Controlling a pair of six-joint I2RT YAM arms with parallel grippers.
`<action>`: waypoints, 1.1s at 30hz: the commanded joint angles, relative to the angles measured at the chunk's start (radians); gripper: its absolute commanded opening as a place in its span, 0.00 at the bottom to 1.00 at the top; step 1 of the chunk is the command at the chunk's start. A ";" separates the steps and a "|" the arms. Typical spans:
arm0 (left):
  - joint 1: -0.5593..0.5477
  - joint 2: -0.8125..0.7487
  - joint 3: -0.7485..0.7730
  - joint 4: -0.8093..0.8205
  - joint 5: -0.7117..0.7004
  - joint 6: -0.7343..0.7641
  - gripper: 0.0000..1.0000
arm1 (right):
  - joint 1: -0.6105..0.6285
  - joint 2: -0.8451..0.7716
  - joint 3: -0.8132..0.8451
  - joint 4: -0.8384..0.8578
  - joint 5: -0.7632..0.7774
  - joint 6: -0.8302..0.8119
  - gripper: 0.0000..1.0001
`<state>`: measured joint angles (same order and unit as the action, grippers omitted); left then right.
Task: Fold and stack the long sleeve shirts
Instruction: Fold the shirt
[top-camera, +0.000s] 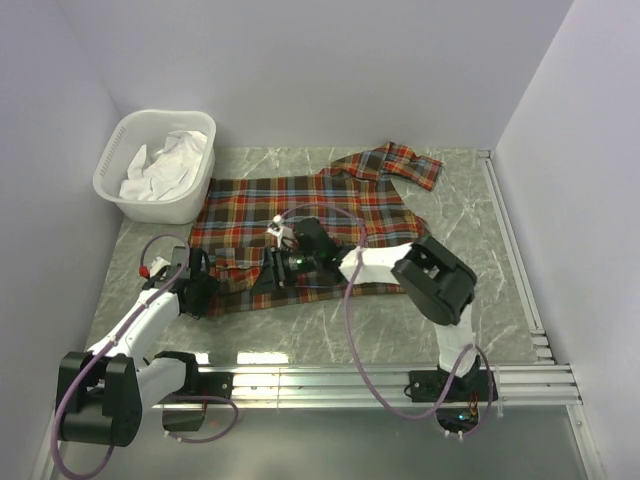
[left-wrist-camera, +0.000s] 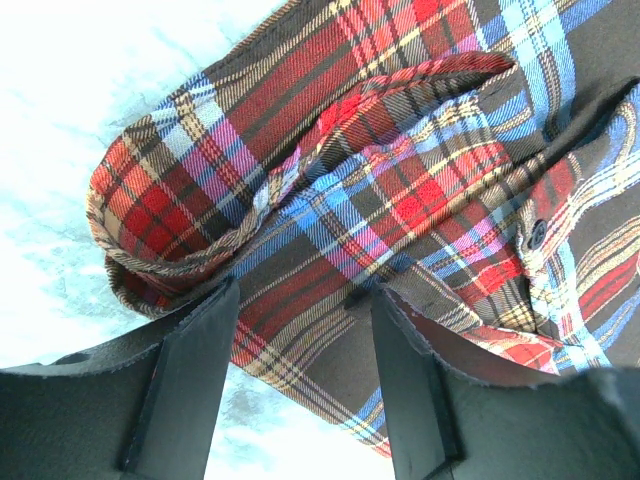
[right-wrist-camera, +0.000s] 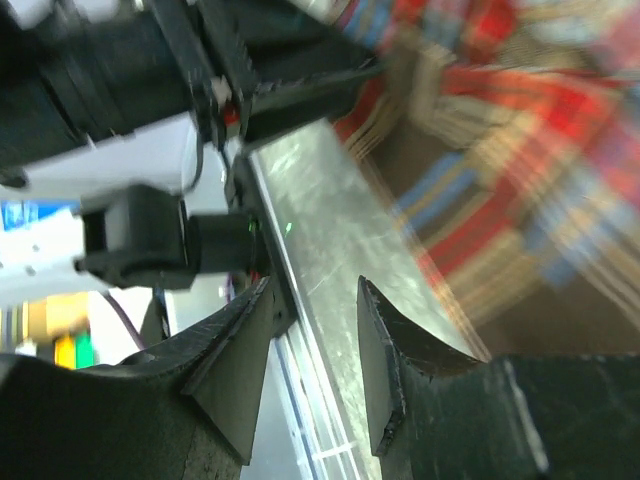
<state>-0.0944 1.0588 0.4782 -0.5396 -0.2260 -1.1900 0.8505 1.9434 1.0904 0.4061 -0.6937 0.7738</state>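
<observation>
One long sleeve shirt (top-camera: 300, 205), plaid in red, orange, blue and brown, lies spread flat on the marble table, collar at the far right. My left gripper (top-camera: 210, 290) sits low at the shirt's near-left corner. In the left wrist view it (left-wrist-camera: 305, 315) is open, with the shirt's (left-wrist-camera: 400, 150) hem edge lying between the fingers and a folded cuff (left-wrist-camera: 160, 210) just beyond. My right gripper (top-camera: 262, 268) hovers over the shirt's near edge, pointing left. In the blurred right wrist view it (right-wrist-camera: 315, 300) is open with only table between the jaws, and the shirt (right-wrist-camera: 520, 150) lies to the right.
A white laundry basket (top-camera: 120, 135) holding white cloth (top-camera: 165, 165) stands at the far left, touching the shirt's corner. Metal rails (top-camera: 380, 378) run along the table's near edge and right side. White walls enclose the table (top-camera: 470, 260). The left arm (right-wrist-camera: 120, 70) shows close in the right wrist view.
</observation>
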 joint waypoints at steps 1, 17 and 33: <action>0.010 -0.006 -0.024 -0.025 -0.032 0.010 0.62 | 0.012 0.077 0.065 -0.049 -0.092 -0.053 0.46; 0.033 -0.013 -0.049 -0.030 -0.056 -0.008 0.62 | -0.220 0.059 -0.181 -0.234 -0.085 -0.189 0.44; 0.088 -0.007 -0.021 -0.063 -0.061 -0.013 0.63 | -0.574 -0.325 -0.520 -0.481 0.126 -0.223 0.42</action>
<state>-0.0280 1.0363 0.4622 -0.5365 -0.2306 -1.2163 0.3222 1.6638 0.6323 0.0624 -0.7612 0.5869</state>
